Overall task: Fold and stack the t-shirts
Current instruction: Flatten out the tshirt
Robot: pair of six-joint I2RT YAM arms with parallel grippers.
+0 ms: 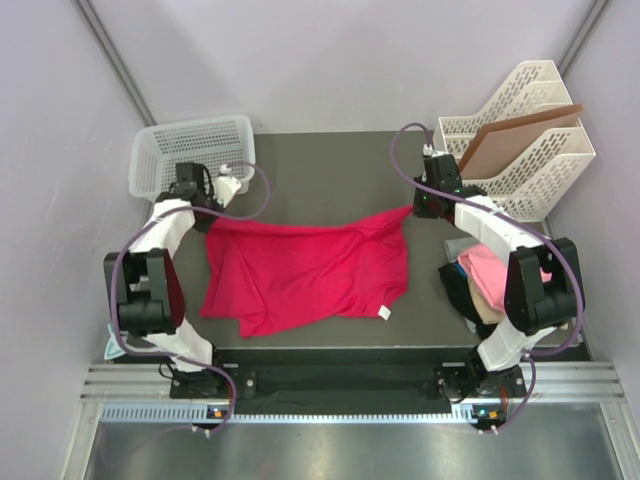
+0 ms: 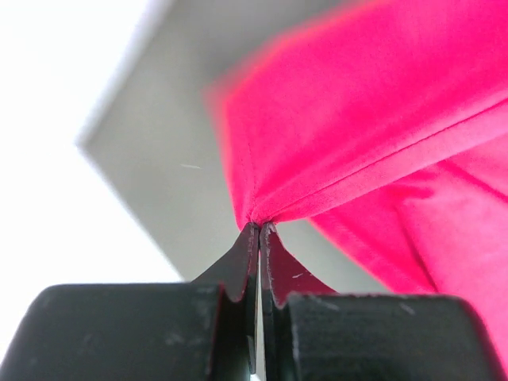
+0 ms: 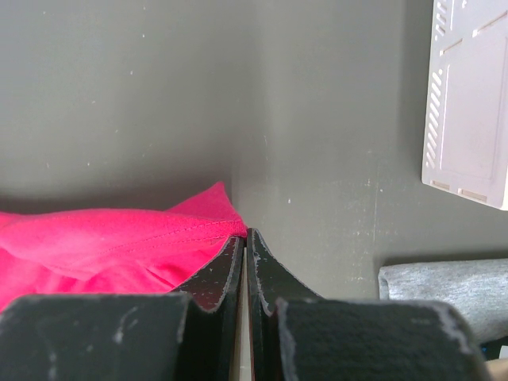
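Observation:
The crimson-pink t-shirt (image 1: 310, 270) lies spread across the dark table (image 1: 320, 160) between my two arms. My left gripper (image 1: 207, 222) is shut on its far left corner. In the left wrist view the cloth (image 2: 357, 119) bunches into the closed tips (image 2: 259, 225) and hangs lifted off the table. My right gripper (image 1: 416, 208) is shut on the far right corner, which is pulled into a point. In the right wrist view the hem (image 3: 103, 246) runs up to the closed tips (image 3: 245, 232). A pile of light pink, beige and black t-shirts (image 1: 485, 275) sits under my right arm.
A white mesh basket (image 1: 190, 150) stands at the back left, just behind the left gripper. White file racks (image 1: 545, 170) holding a brown board (image 1: 515, 145) stand at the back right, and one rack's wall (image 3: 468, 103) shows in the right wrist view. Grey cloth (image 3: 444, 290) lies there too.

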